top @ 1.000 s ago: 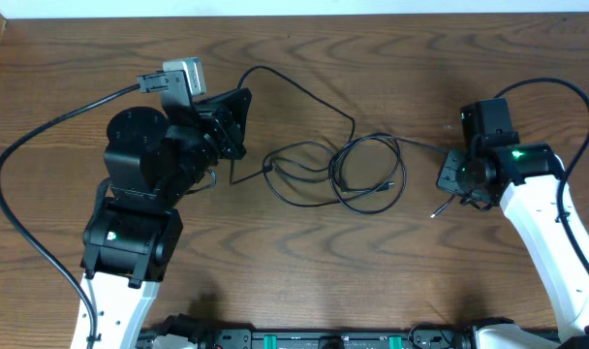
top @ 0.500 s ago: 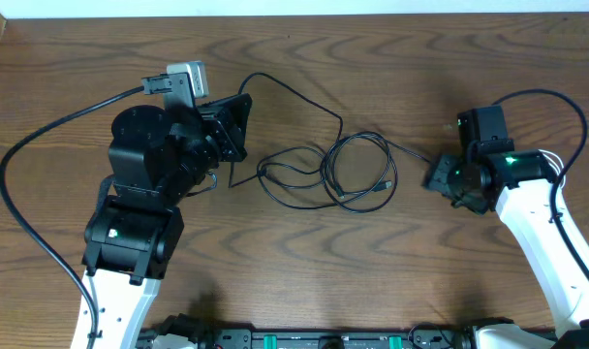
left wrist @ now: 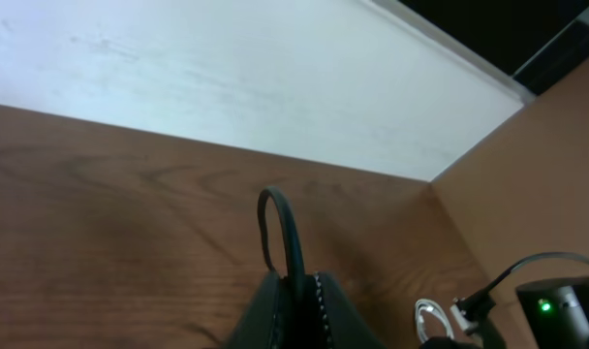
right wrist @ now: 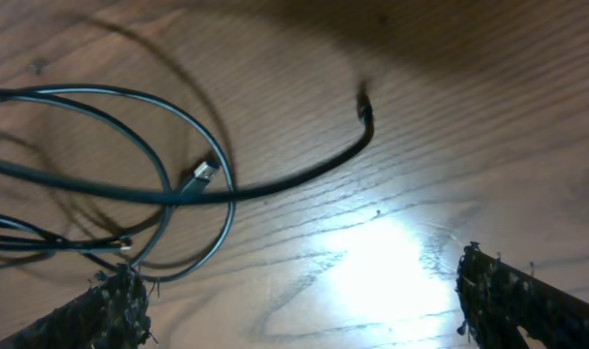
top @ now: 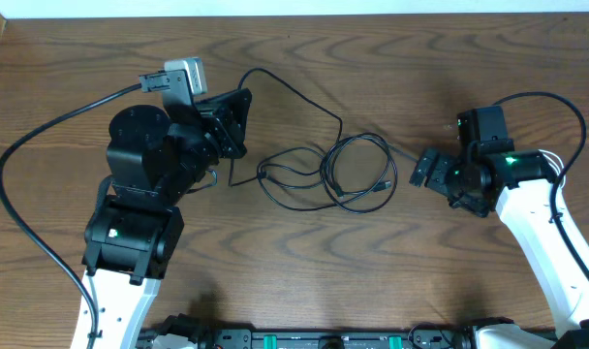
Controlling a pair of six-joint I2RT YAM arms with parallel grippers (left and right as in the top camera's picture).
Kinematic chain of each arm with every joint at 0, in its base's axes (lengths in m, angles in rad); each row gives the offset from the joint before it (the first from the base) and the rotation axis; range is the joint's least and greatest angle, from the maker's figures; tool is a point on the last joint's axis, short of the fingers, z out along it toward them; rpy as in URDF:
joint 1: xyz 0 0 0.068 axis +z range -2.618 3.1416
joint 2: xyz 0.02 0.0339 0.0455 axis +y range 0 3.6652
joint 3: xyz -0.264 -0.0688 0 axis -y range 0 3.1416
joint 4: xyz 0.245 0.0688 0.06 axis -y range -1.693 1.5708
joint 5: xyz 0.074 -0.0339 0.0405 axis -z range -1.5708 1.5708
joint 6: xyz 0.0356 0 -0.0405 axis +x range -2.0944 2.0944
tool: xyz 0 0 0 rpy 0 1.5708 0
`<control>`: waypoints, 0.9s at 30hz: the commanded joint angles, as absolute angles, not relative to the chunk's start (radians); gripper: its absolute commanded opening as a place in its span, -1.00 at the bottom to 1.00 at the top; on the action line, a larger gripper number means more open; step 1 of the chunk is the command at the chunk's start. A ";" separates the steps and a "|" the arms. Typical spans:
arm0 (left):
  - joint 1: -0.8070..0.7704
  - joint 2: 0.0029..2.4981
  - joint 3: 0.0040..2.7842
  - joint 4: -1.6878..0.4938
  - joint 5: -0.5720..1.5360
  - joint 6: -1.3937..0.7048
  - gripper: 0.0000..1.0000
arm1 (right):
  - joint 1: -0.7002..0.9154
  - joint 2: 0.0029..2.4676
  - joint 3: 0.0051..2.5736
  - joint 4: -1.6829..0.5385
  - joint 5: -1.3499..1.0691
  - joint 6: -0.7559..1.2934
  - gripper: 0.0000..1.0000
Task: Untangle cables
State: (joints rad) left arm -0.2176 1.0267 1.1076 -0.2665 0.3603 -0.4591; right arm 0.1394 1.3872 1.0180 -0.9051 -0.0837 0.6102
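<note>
The cables (top: 329, 174), thin and black, lay in loose overlapping loops near the middle of the table (top: 304, 271), which was brown wood and filled almost the whole overhead view. The 2 arms were the next biggest things. The left arm (top: 144, 184), black and bulky, stood over the left part of the table, and the right arm (top: 537, 223), white with a black head, reached in over the right part of the table. The left gripper (top: 238, 116) pointed toward the table's middle. In the left wrist view its fingers (left wrist: 275, 310) were pressed together on 1 black cable (left wrist: 280, 228), which rose from them in a small arch above the table. From this gripper 1 strand ran along the far side of the table and then curved down into the loops. The right gripper (top: 428, 171) hung above the table, between its middle and its right edge, with its 2 fingers wide apart and nothing between them. On the table in front of it, in the right wrist view, 1 free cable end (right wrist: 364, 109) pointed away, and a small plug (right wrist: 205, 173) lay among the crossing strands.
</note>
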 commanded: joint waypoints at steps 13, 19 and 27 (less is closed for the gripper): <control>-0.212 1.027 1.137 -0.143 0.347 -0.717 -0.85 | 0.300 1.386 0.980 -0.724 -0.217 0.613 0.99; -0.212 1.027 1.137 -0.122 0.347 -0.717 -0.85 | 0.348 1.386 0.955 -0.710 -0.217 0.617 0.99; -0.212 1.027 1.137 -0.127 0.339 -0.785 -0.85 | 0.402 1.387 0.929 -0.633 -0.213 0.614 0.99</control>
State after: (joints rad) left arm -0.2169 1.0267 1.1076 -0.1303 0.3531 -0.7429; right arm 0.3855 1.3872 0.9401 -0.6502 -0.2131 0.6102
